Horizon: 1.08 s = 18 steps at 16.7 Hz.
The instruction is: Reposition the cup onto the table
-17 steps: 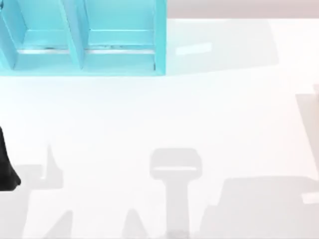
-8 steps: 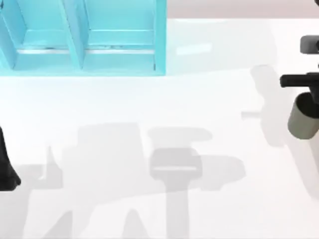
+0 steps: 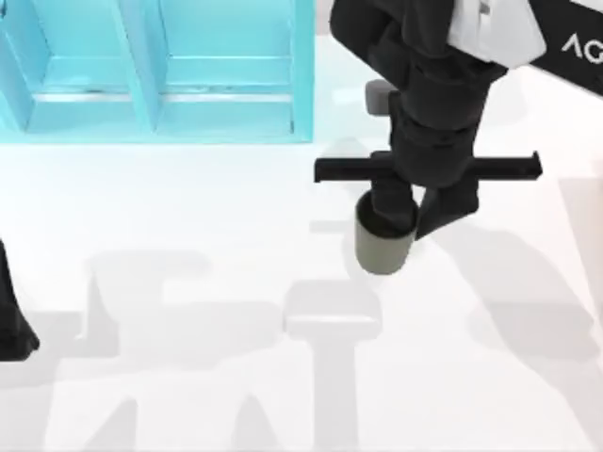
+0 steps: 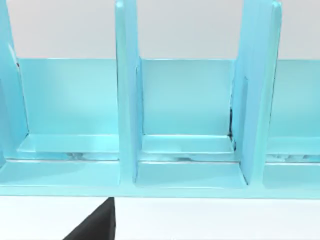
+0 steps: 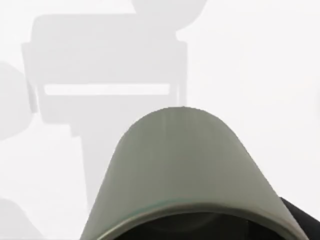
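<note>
The olive-grey cup (image 3: 382, 250) hangs from my right gripper (image 3: 413, 221) over the middle of the white table (image 3: 188, 207), just right of the shelf's corner. The gripper is shut on the cup's wall, with one black finger (image 3: 391, 202) inside the rim and the other outside it. The cup (image 5: 185, 170) appears close up in the right wrist view, with its shadow lying apart from it on the table, so it looks lifted off the surface. My left arm (image 3: 11, 325) stays parked at the table's left edge.
The turquoise shelf unit (image 3: 151, 75) with open compartments stands at the back left, and its dividers (image 4: 127, 100) face the left wrist camera. White table surface stretches in front of and to the right of the cup.
My right arm has swept in from the right edge toward the middle of the table, carrying the cup. One second ago it was out of view. The left arm has not moved.
</note>
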Each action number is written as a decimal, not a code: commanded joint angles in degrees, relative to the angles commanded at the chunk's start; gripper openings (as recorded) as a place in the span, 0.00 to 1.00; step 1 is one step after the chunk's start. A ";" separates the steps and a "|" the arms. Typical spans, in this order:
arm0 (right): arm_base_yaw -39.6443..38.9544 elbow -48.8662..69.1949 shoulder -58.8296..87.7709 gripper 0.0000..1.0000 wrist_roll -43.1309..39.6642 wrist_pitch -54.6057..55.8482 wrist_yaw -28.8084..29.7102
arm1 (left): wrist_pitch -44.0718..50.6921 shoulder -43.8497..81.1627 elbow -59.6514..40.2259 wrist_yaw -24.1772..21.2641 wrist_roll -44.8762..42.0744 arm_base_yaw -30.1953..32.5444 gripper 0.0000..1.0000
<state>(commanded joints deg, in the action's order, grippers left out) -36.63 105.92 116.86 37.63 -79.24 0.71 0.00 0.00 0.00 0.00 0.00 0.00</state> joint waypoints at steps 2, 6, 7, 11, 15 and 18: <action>-0.39 0.30 0.21 0.00 0.38 0.02 0.01 | 0.00 0.00 0.00 0.00 0.00 0.00 1.00; -0.22 -0.10 0.07 0.00 0.48 0.28 -0.18 | 0.00 0.00 0.00 0.00 0.00 0.00 1.00; -0.26 -0.88 0.19 0.00 0.56 1.08 -0.14 | 0.00 0.00 0.00 0.00 0.00 0.00 1.00; -0.92 -6.93 1.51 0.00 1.06 8.95 -0.01 | 0.00 0.00 0.00 0.00 0.00 0.00 1.00; -1.43 -10.92 2.52 0.00 1.45 13.53 0.02 | 0.00 0.00 0.00 0.00 0.00 0.00 1.00; -1.43 -10.92 2.52 0.00 1.45 13.53 0.02 | 0.00 0.00 0.00 0.00 0.00 0.00 1.00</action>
<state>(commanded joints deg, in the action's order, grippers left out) -38.06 95.00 119.38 39.08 -65.72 0.73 0.00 0.00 0.00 0.00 0.00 0.00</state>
